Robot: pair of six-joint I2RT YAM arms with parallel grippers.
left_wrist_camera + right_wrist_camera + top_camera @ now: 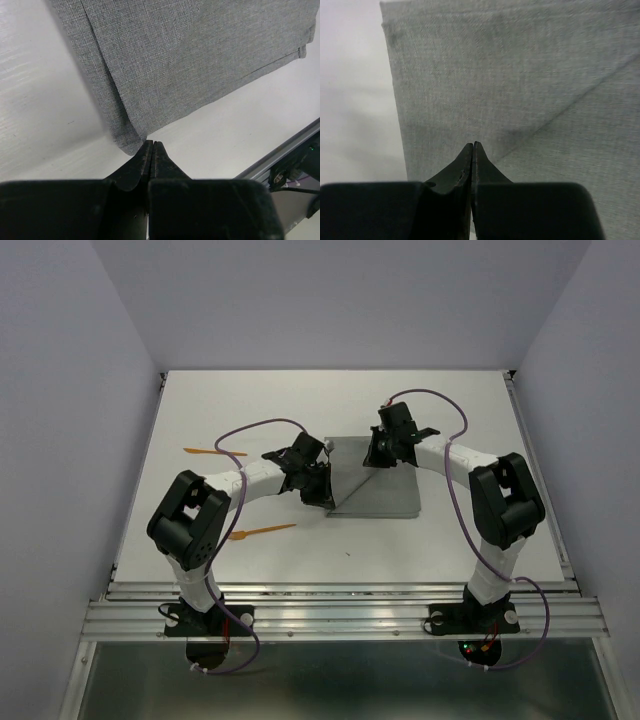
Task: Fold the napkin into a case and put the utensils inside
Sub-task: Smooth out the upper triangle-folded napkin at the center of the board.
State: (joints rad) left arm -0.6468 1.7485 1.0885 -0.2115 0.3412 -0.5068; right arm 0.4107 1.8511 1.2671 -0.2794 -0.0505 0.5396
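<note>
Napkin look: a plain mid-grey woven napkin point(385, 490) is seen lying flat as a rough rectangle, with a stitched hem along its edges in the left wrist view point(200, 60).
Napkin fold: a diagonal line is seen across the cloth, running from the near-left corner up toward the far middle point(520, 75).
Napkin place: it is laid at the middle of the white table point(250, 400), between the two arms.
Napkin axis: its slightly longer side is set left to right.
Far utensil point(215, 452): a thin orange piece is laid left to right, well left of the napkin.
Near utensil point(262, 531): a second orange piece is laid nearly left to right, its right end tipped slightly away, near the left arm.
Left gripper point(322, 496): the fingers are pressed together, the tips point(152, 146) set just beside the napkin's near-left corner; whether cloth is pinched cannot be told.
Right gripper point(374, 460): the fingers are likewise closed tip to tip point(472, 146) over the napkin beside the fold line; no cloth is seen between them.
</note>
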